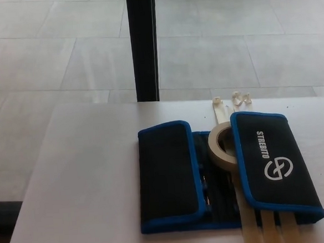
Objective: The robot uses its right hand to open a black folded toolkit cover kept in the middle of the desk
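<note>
Neither of the robot's hands nor any part of its arms shows in the head view, so how their fingers stand cannot be told.

The pale grey tabletop point(89, 188) fills the lower part of the picture, its far edge running across at mid-height. Beyond that edge lies a floor of large grey tiles point(46, 57), and a black upright post point(144, 45) rises from just behind the far edge.

The black toolkit cover point(177, 179), trimmed in blue, lies flat on the tabletop right of its middle, closer to the near edge than the far one. Its two outer flaps are folded inward over the centre: the left flap point(168, 174) lies square, the right flap point(273, 166) sits slightly skewed. Between them a narrow strip of the inside shows, dark, with contents too dim to name.

A roll of beige masking tape point(221, 146) rests in that gap, partly tucked under the right flap. Pale strips point(267, 231) run beneath the right flap, showing past its far and near sides.

The right flap bears white lettering that looks like "STREBITO" and a round white logo point(278, 168).
</note>
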{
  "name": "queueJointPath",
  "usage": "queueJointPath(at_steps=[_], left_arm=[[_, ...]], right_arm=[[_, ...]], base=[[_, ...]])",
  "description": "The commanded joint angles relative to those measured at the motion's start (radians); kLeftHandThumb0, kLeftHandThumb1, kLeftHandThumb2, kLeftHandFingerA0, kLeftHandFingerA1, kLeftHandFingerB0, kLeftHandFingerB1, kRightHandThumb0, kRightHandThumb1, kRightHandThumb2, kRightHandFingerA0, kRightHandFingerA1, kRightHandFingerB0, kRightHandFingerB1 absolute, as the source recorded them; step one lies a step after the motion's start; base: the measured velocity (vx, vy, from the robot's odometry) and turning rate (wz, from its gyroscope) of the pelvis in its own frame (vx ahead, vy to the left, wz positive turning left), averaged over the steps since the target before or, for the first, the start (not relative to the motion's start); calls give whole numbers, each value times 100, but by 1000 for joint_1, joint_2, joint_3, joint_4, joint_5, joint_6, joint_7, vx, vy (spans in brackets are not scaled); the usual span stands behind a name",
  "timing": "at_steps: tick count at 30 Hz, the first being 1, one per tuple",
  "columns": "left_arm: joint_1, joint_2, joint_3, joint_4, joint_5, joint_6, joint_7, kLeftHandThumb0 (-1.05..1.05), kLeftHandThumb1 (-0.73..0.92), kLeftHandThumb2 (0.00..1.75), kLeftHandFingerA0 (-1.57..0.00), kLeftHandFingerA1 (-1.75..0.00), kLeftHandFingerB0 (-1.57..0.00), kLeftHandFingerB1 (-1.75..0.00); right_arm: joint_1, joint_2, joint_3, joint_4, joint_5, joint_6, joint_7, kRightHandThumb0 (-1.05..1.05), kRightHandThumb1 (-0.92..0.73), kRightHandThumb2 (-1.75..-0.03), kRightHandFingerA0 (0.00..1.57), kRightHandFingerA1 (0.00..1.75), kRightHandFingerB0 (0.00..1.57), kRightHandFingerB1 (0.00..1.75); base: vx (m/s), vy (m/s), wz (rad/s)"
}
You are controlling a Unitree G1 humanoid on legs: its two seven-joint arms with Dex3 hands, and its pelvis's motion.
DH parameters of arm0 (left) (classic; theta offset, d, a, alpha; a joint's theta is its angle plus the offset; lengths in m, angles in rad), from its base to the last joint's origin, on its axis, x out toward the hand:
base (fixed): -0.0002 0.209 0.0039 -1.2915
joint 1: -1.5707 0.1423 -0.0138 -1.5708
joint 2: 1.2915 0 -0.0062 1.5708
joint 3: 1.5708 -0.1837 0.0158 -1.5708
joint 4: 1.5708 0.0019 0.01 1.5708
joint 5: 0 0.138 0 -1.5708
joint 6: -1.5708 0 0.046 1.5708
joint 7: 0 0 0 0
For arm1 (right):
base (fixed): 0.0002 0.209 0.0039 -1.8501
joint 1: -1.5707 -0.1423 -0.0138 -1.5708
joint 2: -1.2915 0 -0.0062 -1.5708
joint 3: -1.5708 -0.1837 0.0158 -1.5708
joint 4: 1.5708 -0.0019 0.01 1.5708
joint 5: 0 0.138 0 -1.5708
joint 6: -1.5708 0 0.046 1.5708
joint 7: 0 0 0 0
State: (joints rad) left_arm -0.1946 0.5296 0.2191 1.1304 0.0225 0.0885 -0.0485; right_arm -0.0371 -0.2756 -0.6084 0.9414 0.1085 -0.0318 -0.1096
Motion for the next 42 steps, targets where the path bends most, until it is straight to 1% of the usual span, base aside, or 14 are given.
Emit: queueJointPath(at_steps=[1, 2, 12, 14, 17, 18, 21, 23, 27, 28, 29, 30, 32, 42], left_arm=[[-66, 92, 101, 99, -82, 6, -8, -105, 43, 115, -45, -132, -37, -135], [-67, 93, 110, 102, -88, 9, -17, -105, 42, 116, -40, -128, -32, -130], [-83, 97, 122, 121, -75, 8, -17, -105, 39, 121, -41, -128, -34, -135], [-85, 98, 128, 122, -79, 9, -18, -105, 40, 118, -43, -128, -32, -129], [-85, 99, 132, 129, -79, 0, -25, -105, 42, 117, -42, -128, -36, -131], [-87, 99, 132, 127, -77, 3, -22, -105, 40, 118, -45, -130, -35, -132], [-86, 98, 133, 129, -75, 2, -21, -105, 40, 118, -44, -129, -37, -133], [-86, 100, 124, 130, -64, 1, -15, -105, 41, 117, -44, -130, -36, -132], [-92, 101, 134, 138, -74, 8, -27, -105, 39, 121, -44, -131, -33, -133], [-94, 100, 137, 139, -77, 9, -20, -92, -3, 111, -44, -106, -38, -104], [-96, 98, 140, 141, -78, 7, -12, -105, 37, 121, -48, -131, -43, -137], [-95, 99, 137, 141, -77, 2, -17, -105, 38, 119, -45, -129, -45, -133], [-89, 99, 122, 137, -65, -11, -31, -105, 40, 118, -43, -129, -40, -134], [-94, 92, 119, 142, -71, 4, -16, -105, 40, 121, -41, -126, -41, -129]], right_arm=[[-79, -95, -291, -23, 248, 55, -302, -46, -55, -101, 110, 128, 67, 79], [-95, -109, -329, -30, 269, 60, -315, -58, -71, -63, 71, 173, 67, 88], [-293, -264, -474, -30, 298, 83, -419, -53, -65, -63, 74, 162, 50, 47], [-345, -303, -470, -31, 286, 95, -417, -54, -70, -61, 57, 101, 32, 43], [-408, -343, -468, -12, 275, 96, -417, -54, -55, -93, 70, 113, 27, 54], [-434, -359, -472, -1, 279, 93, -423, -53, -68, -64, 72, 164, 46, 54], [-513, -375, -447, -48, 259, 120, -460, -53, -70, -65, 60, 145, 52, 57], [-553, -367, -398, -109, 255, 117, -375, -51, -75, -63, 40, 76, 39, 50], [-576, -331, -304, -222, 230, 154, -346, -57, -74, -62, 51, 77, 28, 35], [-571, -309, -275, -270, 225, 159, -337, -64, -72, -62, 59, 87, 35, 38], [-563, -263, -216, -368, 211, 174, -329, -69, -69, -61, 68, 85, 40, 43], [-553, -230, -170, -447, 196, 201, -340, -76, -56, -99, 81, 88, 37, 58], [-487, -162, -57, -636, 208, 235, -251, -74, -70, -63, 55, 64, 29, 45], [-244, -63, 354, -907, 83, 190, -73, -64, -57, -90, 46, 58, 32, 48]], base=[[0, 0, 0], [0, 0, 0], [0, 0, 0], [0, 0, 0], [0, 0, 0], [0, 0, 0], [0, 0, 0], [0, 0, 0], [0, 0, 0], [0, 0, 0], [0, 0, 7], [0, 0, 0], [0, 0, 0], [0, 0, 0]])
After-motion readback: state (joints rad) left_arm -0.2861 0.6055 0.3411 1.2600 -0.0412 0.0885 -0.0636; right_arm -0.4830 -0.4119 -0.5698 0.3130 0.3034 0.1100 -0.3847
